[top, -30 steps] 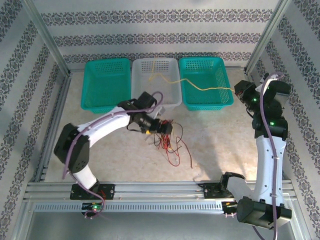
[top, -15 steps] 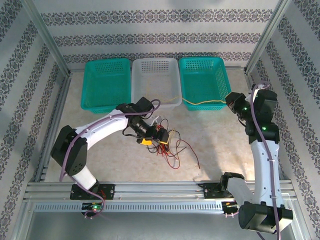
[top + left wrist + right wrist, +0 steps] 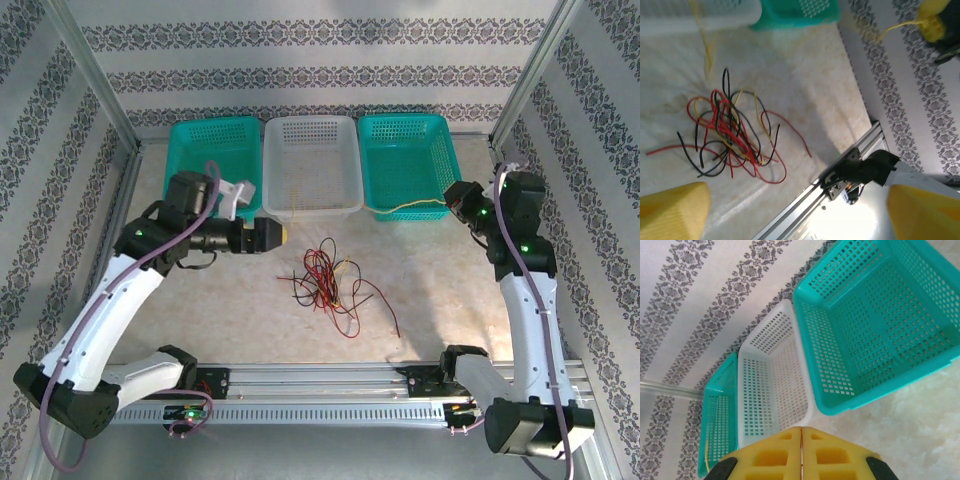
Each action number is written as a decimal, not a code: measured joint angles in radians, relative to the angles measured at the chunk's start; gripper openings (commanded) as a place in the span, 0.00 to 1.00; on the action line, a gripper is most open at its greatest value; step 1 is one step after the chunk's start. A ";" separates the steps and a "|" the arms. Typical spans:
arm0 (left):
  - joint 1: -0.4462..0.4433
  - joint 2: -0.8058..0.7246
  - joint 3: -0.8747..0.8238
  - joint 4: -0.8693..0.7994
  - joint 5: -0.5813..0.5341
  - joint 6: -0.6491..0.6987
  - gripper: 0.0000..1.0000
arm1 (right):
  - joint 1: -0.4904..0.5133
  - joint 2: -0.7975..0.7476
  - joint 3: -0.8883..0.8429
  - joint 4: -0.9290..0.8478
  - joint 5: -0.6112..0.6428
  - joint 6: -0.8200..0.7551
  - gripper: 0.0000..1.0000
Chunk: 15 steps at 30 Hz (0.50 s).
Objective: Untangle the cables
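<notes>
1. Cables (image 3: 325,285): one red-black-yellow tangle lies on the table (image 3: 440,290), near three baskets (image 3: 311,122).
2. My left pincer (image 3: 283,235) gapes wide, empty; my right pincer (image 3: 455,197) is clamped on one yellow cable (image 3: 410,208).
3. Left wrist view separates strands; overhead merges them.

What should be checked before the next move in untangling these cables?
1. left pincer open: ok.
2. left pincer apart from the tangle: ok, it sits off to the tangle's left.
3. right pincer shut on the yellow cable: ok.
4. yellow cable separated from the tangle: cannot tell; its far end is faint near the white basket.
5. tangle undone: not ok, red and black strands lie knotted on the table.
</notes>
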 measured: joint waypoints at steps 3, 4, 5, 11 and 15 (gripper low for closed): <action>0.052 0.015 0.151 -0.031 -0.050 0.042 0.64 | 0.030 0.032 0.039 -0.003 0.017 -0.011 0.00; 0.064 0.022 0.193 -0.035 -0.071 0.062 0.61 | 0.039 0.046 0.056 -0.002 0.020 -0.014 0.00; 0.068 0.029 0.226 -0.038 -0.082 0.084 0.59 | 0.049 0.060 0.072 -0.002 0.024 -0.017 0.00; 0.041 0.138 0.309 -0.022 -0.047 0.243 0.65 | 0.129 0.145 0.149 -0.002 0.034 -0.045 0.00; -0.056 0.336 0.493 -0.053 -0.082 0.378 0.67 | 0.187 0.198 0.204 -0.022 0.035 -0.074 0.00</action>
